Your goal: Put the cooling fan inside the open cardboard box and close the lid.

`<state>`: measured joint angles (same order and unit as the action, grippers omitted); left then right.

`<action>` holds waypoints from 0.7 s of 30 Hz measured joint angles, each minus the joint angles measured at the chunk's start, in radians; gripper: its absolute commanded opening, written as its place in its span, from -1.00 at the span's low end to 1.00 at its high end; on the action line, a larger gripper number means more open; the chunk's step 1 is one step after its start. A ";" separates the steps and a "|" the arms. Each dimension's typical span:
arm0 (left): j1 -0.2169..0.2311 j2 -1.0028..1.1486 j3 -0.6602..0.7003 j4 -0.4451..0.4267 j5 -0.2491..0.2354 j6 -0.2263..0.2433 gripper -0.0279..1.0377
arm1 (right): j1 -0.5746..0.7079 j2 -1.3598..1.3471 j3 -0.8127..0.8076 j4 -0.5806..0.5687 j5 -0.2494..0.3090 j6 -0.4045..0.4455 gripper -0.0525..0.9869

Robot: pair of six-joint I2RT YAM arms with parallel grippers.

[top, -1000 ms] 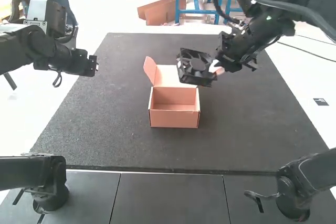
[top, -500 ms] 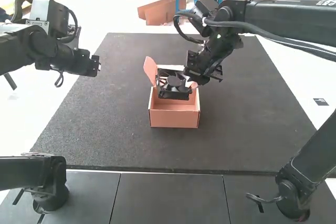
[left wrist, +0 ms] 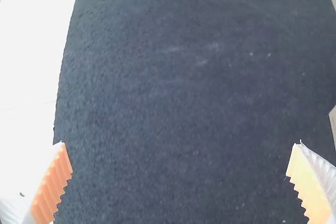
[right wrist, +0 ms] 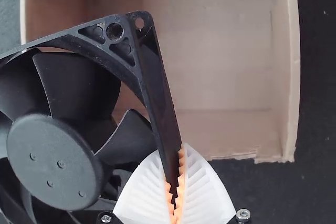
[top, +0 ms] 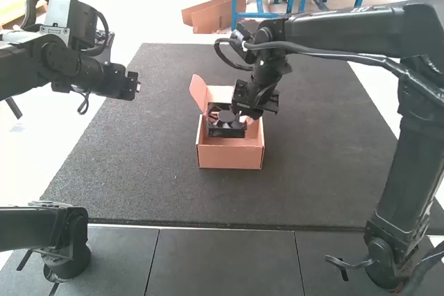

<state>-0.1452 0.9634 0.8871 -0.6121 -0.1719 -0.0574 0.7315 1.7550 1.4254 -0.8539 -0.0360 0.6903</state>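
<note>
Holds the fan (top: pixel 226 120) by its thin frame edge, clamped in the right gripper (right wrist: pixel 175 192), tilted and partly down in the open box (top: pixel 230 154). Looks light and rigid (blades likely fragile); best gripped by the frame. Hovers the left gripper (left wrist: pixel 178 182), fingers apart, above the mat (left wrist: pixel 184 77).

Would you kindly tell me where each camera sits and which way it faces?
High view: above and behind, facing forward and down over the mat; shows both arms, left gripper and right gripper.
Left wrist view: on the left wrist, facing bare mat; its spread orange-padded fingers show.
Right wrist view: on the right wrist, facing into the cardboard box; its fingers clamp the cooling fan.
Shared: high and right wrist views both show fan and box.
</note>
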 measured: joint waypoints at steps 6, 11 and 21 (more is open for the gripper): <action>0.000 0.000 0.000 -0.013 0.000 -0.004 0.88 | -0.015 0.057 0.000 0.012 0.039 -0.004 -0.93; 0.000 0.000 0.000 -0.019 0.000 -0.008 0.88 | -0.033 0.102 0.000 0.032 0.064 -0.006 -0.93; 0.000 0.000 0.000 -0.024 0.000 -0.011 0.88 | -0.035 0.183 0.000 0.079 0.068 -0.014 -0.90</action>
<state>-0.1452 0.9634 0.8871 -0.6365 -0.1719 -0.0685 0.6968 1.9381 1.4254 -0.7753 0.0319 0.6765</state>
